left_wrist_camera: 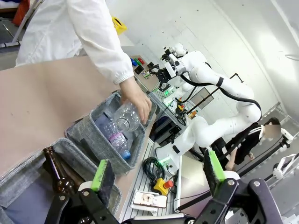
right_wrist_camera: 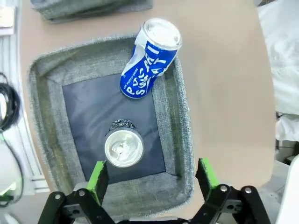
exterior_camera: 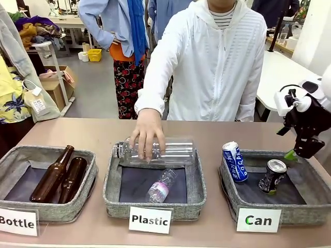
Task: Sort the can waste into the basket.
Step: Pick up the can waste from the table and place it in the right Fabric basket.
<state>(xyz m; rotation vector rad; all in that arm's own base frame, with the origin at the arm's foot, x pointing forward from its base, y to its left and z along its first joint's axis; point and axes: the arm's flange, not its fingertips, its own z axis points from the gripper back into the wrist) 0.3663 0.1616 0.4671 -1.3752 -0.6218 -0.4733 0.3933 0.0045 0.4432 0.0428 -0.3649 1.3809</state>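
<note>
The grey basket [exterior_camera: 227,194] carded "Can" stands at the right of the table. A dented blue and white can [exterior_camera: 235,161] leans against its left wall, and a black can with a silver top [exterior_camera: 272,176] stands tilted on its dark base. My right gripper [exterior_camera: 300,153] hangs open just above the basket's far right corner. In the right wrist view its fingers [right_wrist_camera: 153,177] spread wide with nothing between them, above the black can [right_wrist_camera: 123,148], with the blue can [right_wrist_camera: 149,60] against the basket's wall [right_wrist_camera: 42,116]. My left gripper [left_wrist_camera: 158,171] is open and empty.
A person's hand [exterior_camera: 147,132] holds a clear plastic bottle [exterior_camera: 173,151] on the far rim of the "Plastic" basket [exterior_camera: 111,188], which holds a smaller bottle [exterior_camera: 161,187]. The "Bottle" basket [exterior_camera: 88,181] at the left holds two brown bottles [exterior_camera: 51,175]. Bare table lies behind the baskets.
</note>
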